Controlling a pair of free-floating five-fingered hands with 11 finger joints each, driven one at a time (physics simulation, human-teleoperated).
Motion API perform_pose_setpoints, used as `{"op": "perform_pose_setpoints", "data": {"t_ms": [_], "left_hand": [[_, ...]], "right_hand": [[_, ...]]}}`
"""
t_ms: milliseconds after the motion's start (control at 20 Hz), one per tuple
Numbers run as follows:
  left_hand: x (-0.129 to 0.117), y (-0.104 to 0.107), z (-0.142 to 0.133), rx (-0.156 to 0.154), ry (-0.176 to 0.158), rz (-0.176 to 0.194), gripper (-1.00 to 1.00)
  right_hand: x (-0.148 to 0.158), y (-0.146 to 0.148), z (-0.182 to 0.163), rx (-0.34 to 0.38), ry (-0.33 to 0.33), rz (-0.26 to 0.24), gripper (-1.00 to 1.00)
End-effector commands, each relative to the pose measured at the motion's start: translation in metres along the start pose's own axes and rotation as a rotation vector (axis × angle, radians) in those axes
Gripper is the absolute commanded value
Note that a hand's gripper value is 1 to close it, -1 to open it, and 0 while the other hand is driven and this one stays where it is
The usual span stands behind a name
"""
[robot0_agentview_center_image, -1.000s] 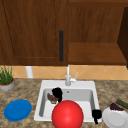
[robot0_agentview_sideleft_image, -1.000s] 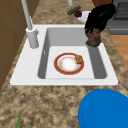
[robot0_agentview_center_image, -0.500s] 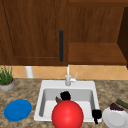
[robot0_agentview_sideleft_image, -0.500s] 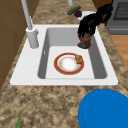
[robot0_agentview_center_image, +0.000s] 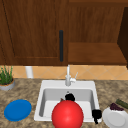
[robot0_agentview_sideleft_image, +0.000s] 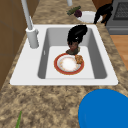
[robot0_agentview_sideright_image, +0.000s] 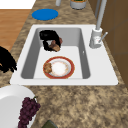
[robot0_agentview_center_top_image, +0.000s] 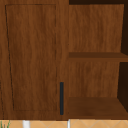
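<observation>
Left hand (robot0_agentview_sideleft_image: 77, 35) low inside the sink (robot0_agentview_sideleft_image: 25, 72), fingers curled down round a brown piece of food (robot0_agentview_sideleft_image: 73, 46), which hangs just above the far rim of a red-rimmed plate (robot0_agentview_sideleft_image: 59, 70). In the right side view the same hand (robot0_agentview_sideright_image: 48, 38) grips the brown piece (robot0_agentview_sideright_image: 54, 45) near the basin's left wall, with open floor between it and the wall on the tap's side. Below the hand, the plate (robot0_agentview_sideright_image: 71, 65) lies flat on the basin floor and carries a white patch in its middle and a second brown piece (robot0_agentview_sideright_image: 47, 67) at its edge; bare floor shows round the plate on all sides. Tap (robot0_agentview_sideleft_image: 31, 30) upright on the back rim, well apart from the hand. Right hand (robot0_agentview_center_image: 96, 115) hangs over the sink's front right corner, fingers drooping loosely, holding nothing; just beside it on the counter stands a white plate (robot0_agentview_center_image: 113, 120) with a bunch of dark grapes (robot0_agentview_sideright_image: 28, 110) at its edge and a green vegetable (robot0_agentview_center_image: 122, 103) next to it. Blue plate (robot0_agentview_center_image: 17, 110) on the counter left of the sink, a potted plant (robot0_agentview_center_image: 6, 78) behind it. Red ball (robot0_agentview_center_image: 67, 114) in the front view in front of the basin. Wall cabinet door (robot0_agentview_center_top_image: 32, 57) shut, open shelves (robot0_agentview_center_top_image: 96, 56) to its right.
</observation>
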Motion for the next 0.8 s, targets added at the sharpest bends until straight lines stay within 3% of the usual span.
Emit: {"op": "perform_pose_setpoints", "data": {"t_ms": [0,150,300,500,750], "left_hand": [[-0.031,-0.028,-0.011,0.047,0.008,-0.009,1.0],[-0.05,-0.053,-0.024,0.049,-0.007,-0.003,1.0],[-0.049,-0.072,-0.028,0.073,-0.01,0.008,1.0],[-0.066,-0.108,-0.033,0.063,0.003,0.016,1.0],[-0.104,-0.148,-0.038,0.061,-0.008,0.021,1.0]], "right_hand": [[0.0,0.0,0.0,0.0,0.0,0.0,0.0],[0.0,0.0,0.0,0.0,0.0,0.0,0.0],[0.0,0.0,0.0,0.0,0.0,0.0,0.0],[0.0,0.0,0.0,0.0,0.0,0.0,0.0],[0.0,0.0,0.0,0.0,0.0,0.0,0.0]]}}
